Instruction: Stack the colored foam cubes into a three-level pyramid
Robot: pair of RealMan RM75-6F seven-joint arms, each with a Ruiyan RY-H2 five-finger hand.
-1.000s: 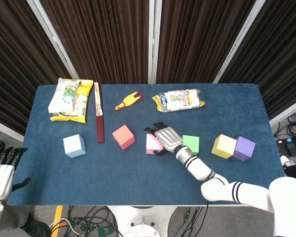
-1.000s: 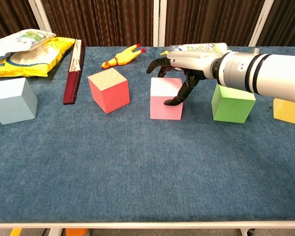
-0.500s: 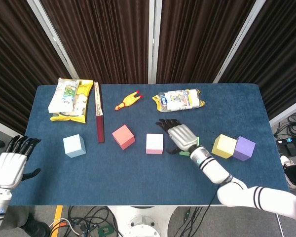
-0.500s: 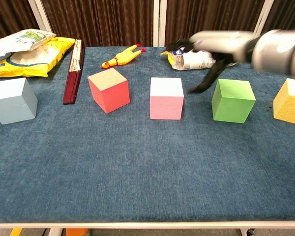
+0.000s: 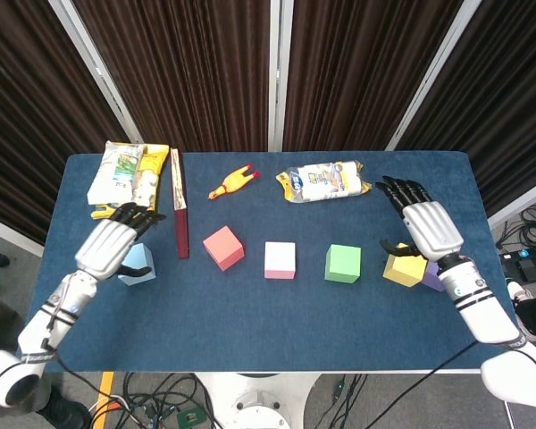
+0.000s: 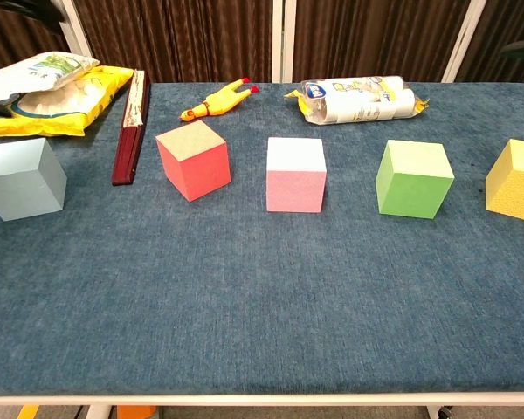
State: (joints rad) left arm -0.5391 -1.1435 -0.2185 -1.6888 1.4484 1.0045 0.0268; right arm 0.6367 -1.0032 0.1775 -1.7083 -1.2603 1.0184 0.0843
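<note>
Both arms have shifted since a second ago — the right hand [image 5: 426, 230] has left the pink cube [image 5: 280, 259] and now hangs over the yellow cube [image 5: 404, 265], fingers spread, holding nothing. Over on the other side the left hand [image 5: 110, 245] has come up from the table's edge to sit above the light blue cube [image 5: 139, 264], fingers loosely apart and holding nothing.

All the cubes rest singly on the blue tabletop [image 5: 250, 313] in a rough row: light blue, red cube [image 5: 222, 247], pink, green cube [image 5: 343, 263], yellow, with the purple cube [image 5: 432, 276] touching the yellow one and mostly hidden under the right wrist. None is stacked.

Behind the row lie a dark red folded fan — lying near the red cube — a yellow snack bag [image 5: 125, 177] at the far left corner, a rubber chicken [image 5: 231, 181] and a wrapped packet [image 5: 325, 180].
</note>
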